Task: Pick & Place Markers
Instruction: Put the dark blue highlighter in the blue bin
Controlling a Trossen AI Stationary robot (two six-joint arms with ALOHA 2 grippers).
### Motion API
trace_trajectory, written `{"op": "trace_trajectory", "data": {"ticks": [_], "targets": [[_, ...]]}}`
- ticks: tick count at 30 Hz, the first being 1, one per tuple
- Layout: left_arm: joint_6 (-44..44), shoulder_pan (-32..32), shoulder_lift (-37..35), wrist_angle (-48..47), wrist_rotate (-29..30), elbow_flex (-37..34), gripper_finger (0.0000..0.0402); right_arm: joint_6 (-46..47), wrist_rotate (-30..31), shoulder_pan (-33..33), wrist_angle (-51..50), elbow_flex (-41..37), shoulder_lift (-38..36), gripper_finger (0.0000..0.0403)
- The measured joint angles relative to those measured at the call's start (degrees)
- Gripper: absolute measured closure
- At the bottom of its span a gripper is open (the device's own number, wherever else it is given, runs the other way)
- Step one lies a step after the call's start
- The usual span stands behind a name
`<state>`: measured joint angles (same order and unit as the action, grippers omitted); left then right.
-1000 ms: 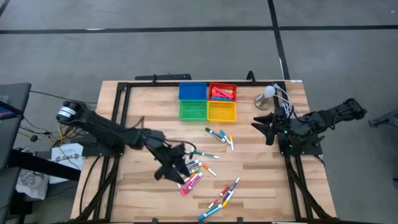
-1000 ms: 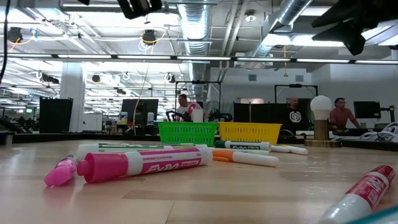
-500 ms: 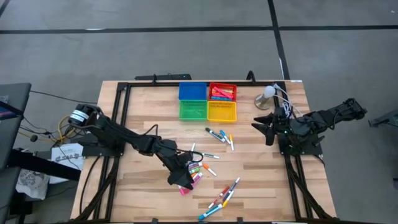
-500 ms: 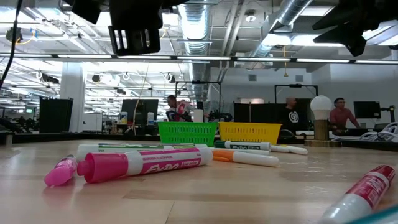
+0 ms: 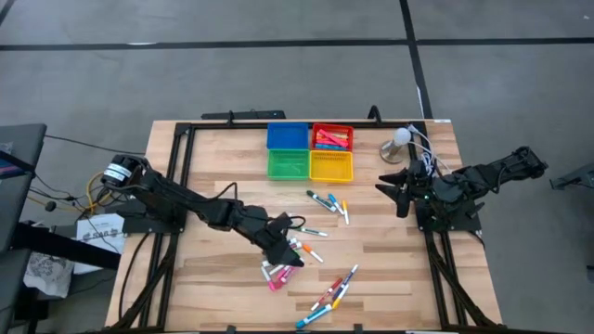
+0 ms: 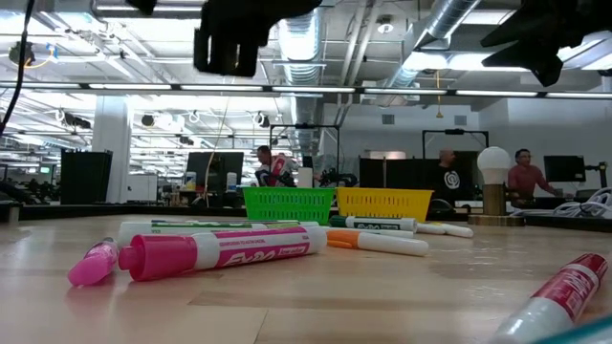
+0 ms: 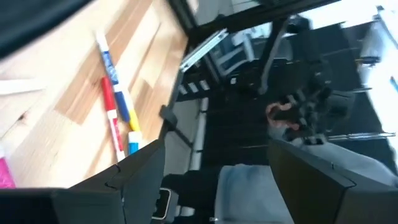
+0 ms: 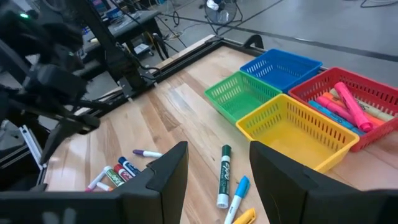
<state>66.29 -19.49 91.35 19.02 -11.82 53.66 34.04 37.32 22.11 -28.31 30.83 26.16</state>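
Under left gripper point(image 5: 283, 252) w/ spread, empty jaws: markers point(image 5: 295, 249), center pile.

**Bench and what lies on it**

The bench point(image 5: 390, 260) is pale wood with a black frame along its edges. At the far middle four trays sit touching in a square: blue tray point(image 5: 287, 136) and red tray point(image 5: 332, 137) behind, green tray point(image 5: 288, 165) and yellow tray point(image 5: 331, 167) in front. Markers lie in the red tray; the others are empty. A white bulb on a round base point(image 5: 397, 145) stands at the far right. Loose markers point(image 5: 329, 204) lie just near of the trays, a second cluster point(image 5: 288, 260) at the centre, and a third group point(image 5: 331, 295) by the near edge.
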Motion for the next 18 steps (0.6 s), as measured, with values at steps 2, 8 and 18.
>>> {"op": "trace_trajectory", "data": {"ticks": [2, 8, 18], "targets": [[-1.25, -0.47, 0.00, -6.97, 0.19, 3.43, 0.0119, 0.00, 0.00, 0.00, 0.00, 0.00, 0.00, 0.0241], [-2.98, -0.23, -0.02, -27.73, -0.19, 11.47, 0.0119, -0.02, 0.02, 0.00, 0.01, 0.00, -0.01, 0.0241], [-4.54, 4.30, 0.02, -42.83, 9.63, 7.40, 0.0119, -1.57, 0.17, 0.00, 0.01, 0.02, 0.01, 0.0241]]}}
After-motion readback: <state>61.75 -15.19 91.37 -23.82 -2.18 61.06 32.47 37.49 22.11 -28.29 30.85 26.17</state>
